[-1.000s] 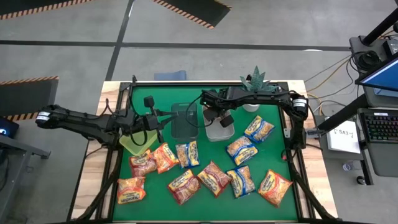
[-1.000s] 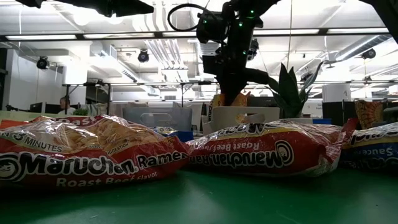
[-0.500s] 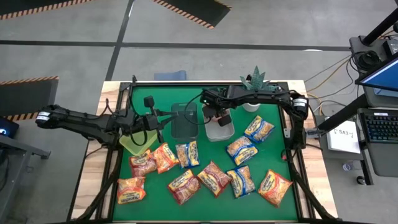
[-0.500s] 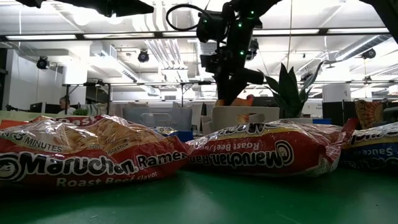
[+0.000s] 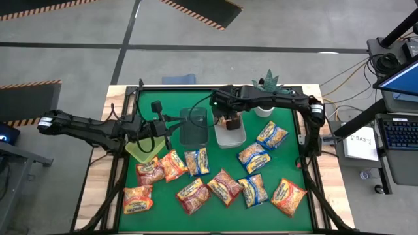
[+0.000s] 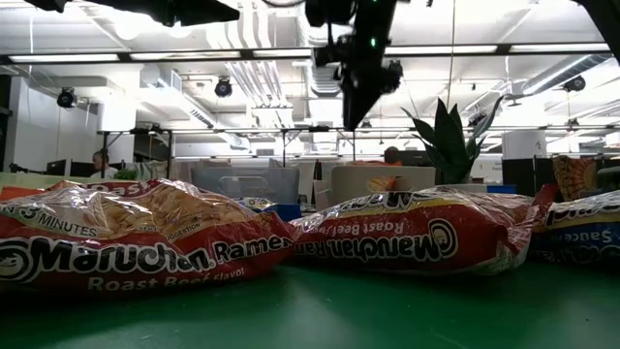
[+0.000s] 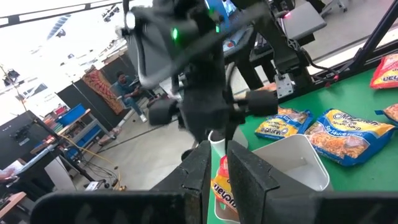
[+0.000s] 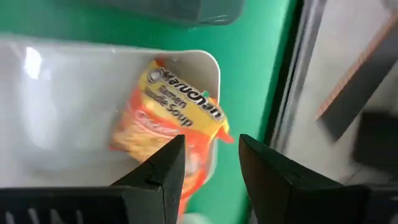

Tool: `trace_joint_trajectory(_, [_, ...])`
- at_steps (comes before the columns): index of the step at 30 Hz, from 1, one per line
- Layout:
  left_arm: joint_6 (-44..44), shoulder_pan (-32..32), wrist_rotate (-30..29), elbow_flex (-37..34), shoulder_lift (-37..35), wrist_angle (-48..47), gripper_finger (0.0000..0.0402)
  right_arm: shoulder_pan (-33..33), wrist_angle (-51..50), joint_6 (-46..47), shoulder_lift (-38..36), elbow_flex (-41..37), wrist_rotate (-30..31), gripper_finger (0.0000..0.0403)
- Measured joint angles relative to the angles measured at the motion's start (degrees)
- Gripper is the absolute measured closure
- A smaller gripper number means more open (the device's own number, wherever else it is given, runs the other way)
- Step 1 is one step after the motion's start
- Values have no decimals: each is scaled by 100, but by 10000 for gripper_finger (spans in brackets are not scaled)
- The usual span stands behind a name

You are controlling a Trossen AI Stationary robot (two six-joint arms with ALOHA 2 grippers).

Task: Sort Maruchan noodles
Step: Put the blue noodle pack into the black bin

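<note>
Hovering over white bin [image 5: 230, 134]: right end effector [image 8: 210, 165], fingers spread; orange packet [image 8: 168, 124] lies inside. Left end effector [image 5: 167, 142]: shut and still.

We see a potted plant on the far right; near us, ramen packets [image 5: 225, 186] crowd the table, and the bins [image 5: 193, 126] with both arms block the far middle.

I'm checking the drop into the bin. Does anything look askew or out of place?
Yes. The orange packet in the white bin is not lying flat: one corner rides up over the rim, as the right wrist view shows. The right gripper hangs open above it.
</note>
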Motion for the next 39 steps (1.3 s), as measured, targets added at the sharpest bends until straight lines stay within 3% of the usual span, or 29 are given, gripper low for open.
trace_joint_trajectory(5, [-139, -2, 1, 0, 0, 6, 365, 300, -826, 1519, -115, 212, -865, 265])
trace_joint_trajectory(9, [-327, -2, 3, 0, 0, 53, 365, 829, -507, 1877, -593, -500, -1006, 267])
trace_joint_trajectory(13, [-612, -2, 23, 0, 0, 57, 365, 1392, 644, 2180, -1268, -1558, -1004, 276])
trace_joint_trajectory(19, [-1471, -18, 51, 0, 0, 61, 365, 2019, 3629, 1859, -2302, -3442, -1018, 296])
trace_joint_trajectory(25, [-2927, -247, 769, 7, 31, -627, 365, 2078, 5930, 1534, -3142, -5150, -994, 318])
trace_joint_trajectory(32, [-3689, -630, 761, 168, 247, -756, 365, 1991, 6998, 1474, -4071, -6500, -988, 336])
trace_joint_trajectory(39, [-4341, -654, 762, 1058, 717, -1600, 365, 1993, 7287, 1209, -4972, -7130, -656, 347])
